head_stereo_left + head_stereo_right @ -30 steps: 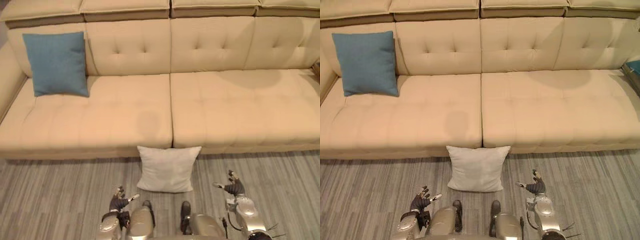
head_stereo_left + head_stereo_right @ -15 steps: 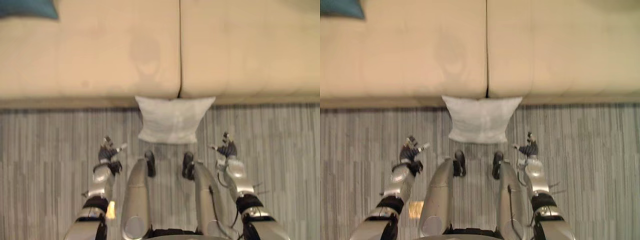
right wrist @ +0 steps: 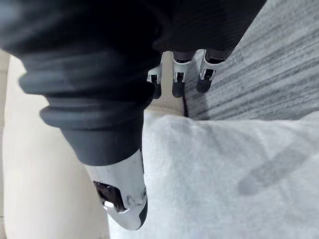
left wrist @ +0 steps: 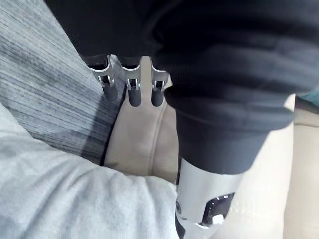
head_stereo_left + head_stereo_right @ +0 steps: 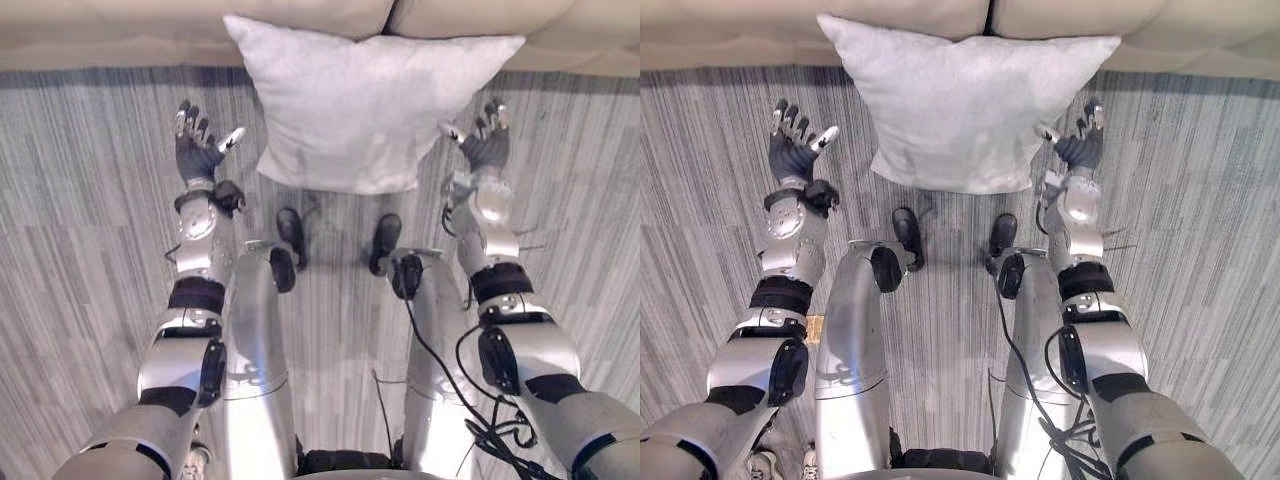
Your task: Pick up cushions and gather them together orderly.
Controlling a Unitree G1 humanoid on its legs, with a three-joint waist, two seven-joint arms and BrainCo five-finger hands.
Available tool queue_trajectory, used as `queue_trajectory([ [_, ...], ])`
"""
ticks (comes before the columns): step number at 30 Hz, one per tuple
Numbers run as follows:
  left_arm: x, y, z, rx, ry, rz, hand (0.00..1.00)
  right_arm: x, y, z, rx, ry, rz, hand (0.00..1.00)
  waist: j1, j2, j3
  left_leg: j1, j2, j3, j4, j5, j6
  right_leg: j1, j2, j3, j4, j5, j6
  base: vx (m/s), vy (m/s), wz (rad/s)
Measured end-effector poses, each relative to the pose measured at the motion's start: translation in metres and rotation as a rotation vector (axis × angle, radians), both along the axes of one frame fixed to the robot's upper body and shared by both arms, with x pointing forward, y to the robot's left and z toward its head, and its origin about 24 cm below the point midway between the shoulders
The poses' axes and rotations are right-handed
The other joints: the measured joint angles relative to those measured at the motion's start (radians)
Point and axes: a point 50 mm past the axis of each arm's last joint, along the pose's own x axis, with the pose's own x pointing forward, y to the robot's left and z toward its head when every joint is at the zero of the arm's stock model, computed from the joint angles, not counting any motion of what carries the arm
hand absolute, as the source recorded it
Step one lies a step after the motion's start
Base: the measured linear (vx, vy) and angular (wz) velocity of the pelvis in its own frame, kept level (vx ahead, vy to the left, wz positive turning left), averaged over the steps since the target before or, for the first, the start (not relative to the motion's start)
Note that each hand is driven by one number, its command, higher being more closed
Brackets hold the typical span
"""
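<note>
Reaching forward with fingers straight and spread, the left hand (image 5: 197, 150) hovers over the striped grey floor (image 5: 80, 200), just beside the pale grey cushion (image 5: 365, 100) and apart from it. That cushion lies between both hands, square, soft and finely woven, its far edge against the beige sofa (image 5: 100, 40). The right hand (image 5: 487, 148) is likewise spread wide, its thumb at the cushion's side, perhaps touching. Both eye views take in the two hands together. Each wrist view instead shows straight fingers (image 4: 130, 92) above puckered cloth and the sofa's smooth base.
</note>
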Motion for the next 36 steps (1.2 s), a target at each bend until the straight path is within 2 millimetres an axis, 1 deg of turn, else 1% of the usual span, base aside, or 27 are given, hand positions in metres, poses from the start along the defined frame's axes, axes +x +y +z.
queue_trajectory([
  [2,0.002,-0.010,0.013,0.017,-0.031,-0.024,0.00,0.001,0.008,0.014,0.020,-0.034,0.013,0.00,0.000,0.000,0.000,-0.018,0.005,0.005,-0.004,0.007,-0.003,-0.018,-0.004,-0.005,-0.004,0.009,-0.012,-0.04,-0.006,0.04],
  [3,0.004,-0.020,0.030,0.018,-0.071,-0.041,1.00,0.001,0.019,0.027,0.057,-0.064,0.043,1.00,0.001,0.000,0.000,-0.038,0.016,0.009,-0.002,0.020,-0.012,-0.036,-0.004,-0.011,-0.004,0.013,-0.019,-0.02,0.015,-0.06],
  [4,0.004,-0.024,0.037,0.016,-0.088,-0.045,1.00,0.001,0.024,0.031,0.071,-0.072,0.055,1.00,-0.001,0.000,0.000,-0.046,0.016,0.008,0.000,0.024,-0.006,-0.043,-0.004,-0.012,-0.002,0.015,-0.022,0.00,0.028,-0.05],
  [6,0.005,-0.036,0.061,-0.002,-0.139,-0.053,1.00,0.001,0.037,0.042,0.114,-0.093,0.087,1.00,-0.021,0.000,0.002,-0.071,0.017,0.008,0.013,0.029,-0.006,-0.065,-0.007,-0.011,0.011,0.015,-0.022,0.02,0.036,0.02],
  [7,0.005,-0.037,0.064,-0.015,-0.137,-0.046,1.00,0.001,0.040,0.043,0.128,-0.093,0.099,1.00,-0.026,0.000,0.002,-0.074,0.017,0.008,0.015,0.029,-0.007,-0.068,-0.007,-0.011,0.014,0.014,-0.021,0.02,0.043,-0.01],
  [9,0.008,-0.037,0.066,-0.027,-0.117,-0.026,1.00,0.002,0.038,0.044,0.141,-0.090,0.095,1.00,-0.026,0.000,0.002,-0.077,0.017,0.012,0.015,0.029,-0.007,-0.074,-0.007,-0.007,0.016,0.014,-0.021,0.00,0.042,-0.01],
  [12,0.009,-0.029,0.068,-0.009,-0.106,-0.003,1.00,0.004,0.033,0.044,0.167,-0.085,0.093,1.00,-0.025,0.000,0.002,-0.077,0.016,0.017,0.010,0.029,-0.007,-0.083,-0.006,0.000,0.015,0.014,-0.021,-0.04,0.038,0.01],
  [14,0.009,-0.025,0.070,-0.002,-0.102,0.005,1.00,0.003,0.036,0.046,0.172,-0.097,0.112,1.00,-0.028,0.000,0.002,-0.078,0.016,0.018,0.000,0.032,-0.012,-0.087,-0.005,-0.001,0.007,0.014,-0.022,-0.06,0.038,-0.03],
  [15,0.009,-0.025,0.071,-0.002,-0.103,0.005,1.00,0.003,0.037,0.047,0.161,-0.101,0.116,1.00,-0.029,0.000,0.002,-0.078,0.016,0.019,-0.006,0.033,-0.013,-0.087,-0.005,-0.002,0.001,0.014,-0.022,-0.05,0.034,-0.01],
  [16,0.009,-0.025,0.071,-0.003,-0.105,0.004,1.00,0.003,0.038,0.050,0.162,-0.110,0.129,1.00,-0.030,0.000,0.002,-0.078,0.016,0.020,-0.020,0.038,-0.025,-0.087,-0.005,-0.006,-0.012,0.020,-0.025,-0.04,0.032,0.01],
  [17,0.009,-0.026,0.072,-0.001,-0.106,0.003,1.00,0.002,0.040,0.053,0.162,-0.117,0.137,1.00,-0.030,0.000,0.002,-0.078,0.016,0.019,-0.029,0.044,-0.027,-0.086,-0.005,-0.010,-0.021,0.029,-0.035,-0.03,0.032,0.02],
  [21,0.006,-0.030,0.077,0.009,-0.136,-0.007,1.00,0.001,0.045,0.057,0.148,-0.139,0.153,1.00,-0.030,0.000,0.002,-0.078,0.016,0.010,-0.029,0.053,-0.030,-0.080,-0.005,-0.019,-0.021,0.030,-0.037,0.00,0.008,0.01],
  [22,0.003,-0.034,0.081,0.015,-0.159,-0.015,1.00,-0.001,0.046,0.060,0.149,-0.157,0.159,1.00,-0.031,0.000,0.002,-0.072,0.016,0.009,-0.029,0.053,-0.030,-0.073,-0.005,-0.022,-0.021,0.030,-0.037,0.02,0.028,0.04],
  [23,0.002,-0.037,0.081,0.019,-0.165,-0.025,1.00,-0.003,0.046,0.060,0.150,-0.165,0.163,1.00,-0.036,0.000,0.002,-0.062,0.017,0.009,-0.029,0.053,-0.030,-0.063,-0.005,-0.023,-0.020,0.030,-0.037,0.03,0.028,0.03],
  [24,0.001,-0.040,0.077,0.019,-0.160,-0.031,1.00,-0.005,0.046,0.056,0.147,-0.168,0.167,1.00,-0.036,0.000,0.002,-0.043,0.017,0.010,-0.030,0.053,-0.030,-0.044,-0.006,-0.024,-0.022,0.030,-0.037,0.03,0.027,0.03],
  [26,-0.004,-0.038,0.060,0.006,-0.143,-0.023,1.00,-0.012,0.048,0.034,0.145,-0.156,0.186,1.00,-0.044,-0.003,0.000,0.045,0.017,0.009,-0.063,0.053,-0.030,0.047,-0.004,-0.033,-0.058,0.030,-0.037,0.01,0.020,0.04],
  [27,-0.006,-0.038,0.055,0.005,-0.142,-0.025,1.00,-0.014,0.049,0.030,0.153,-0.154,0.190,1.00,-0.046,-0.003,0.000,0.073,0.017,0.009,-0.075,0.053,-0.030,0.077,-0.002,-0.036,-0.074,0.030,-0.037,-0.04,0.003,0.02],
  [28,-0.010,-0.039,0.045,0.013,-0.138,-0.036,1.00,-0.018,0.048,0.018,0.167,-0.148,0.192,1.00,-0.048,-0.004,-0.002,0.139,0.017,0.010,-0.105,0.053,-0.030,0.145,0.003,-0.040,-0.107,0.030,-0.036,-0.04,-0.008,0.00],
  [30,-0.021,-0.045,0.034,0.016,-0.159,-0.063,1.00,-0.030,0.043,0.004,0.187,-0.173,0.185,1.00,-0.047,-0.006,-0.005,0.253,0.016,0.012,-0.168,0.056,-0.036,0.263,0.011,-0.049,-0.175,0.035,-0.027,-0.07,-0.024,0.03],
  [31,-0.024,-0.047,0.032,0.015,-0.171,-0.072,1.00,-0.033,0.041,0.001,0.190,-0.184,0.183,1.00,-0.048,-0.007,-0.006,0.285,0.015,0.013,-0.188,0.058,-0.041,0.296,0.012,-0.052,-0.196,0.037,-0.026,-0.07,-0.039,0.06],
  [32,-0.032,-0.051,0.029,0.018,-0.195,-0.094,1.00,-0.042,0.038,-0.004,0.199,-0.208,0.183,1.00,-0.049,-0.007,-0.006,0.352,0.013,0.017,-0.228,0.062,-0.045,0.364,0.014,-0.059,-0.238,0.042,-0.022,-0.02,-0.038,0.07],
  [34,-0.044,-0.059,0.014,0.011,-0.196,-0.132,1.00,-0.054,0.033,-0.020,0.199,-0.206,0.166,1.00,-0.046,-0.006,-0.016,0.473,0.012,0.028,-0.290,0.059,-0.041,0.487,0.014,-0.073,-0.306,0.045,-0.020,0.04,-0.031,0.02],
  [35,-0.052,-0.064,-0.007,-0.005,-0.163,-0.149,1.00,-0.062,0.031,-0.041,0.202,-0.167,0.148,1.00,-0.040,-0.012,-0.094,0.511,0.011,0.039,-0.334,0.061,-0.043,0.524,0.014,-0.079,-0.356,0.050,-0.013,0.10,-0.009,-0.05],
  [36,-0.056,-0.065,-0.014,-0.008,-0.153,-0.153,1.00,-0.066,0.031,-0.049,0.194,-0.151,0.141,1.00,-0.042,-0.013,-0.119,0.538,0.011,0.043,-0.353,0.069,-0.045,0.550,0.015,-0.081,-0.377,0.058,-0.019,0.18,0.012,-0.03],
])
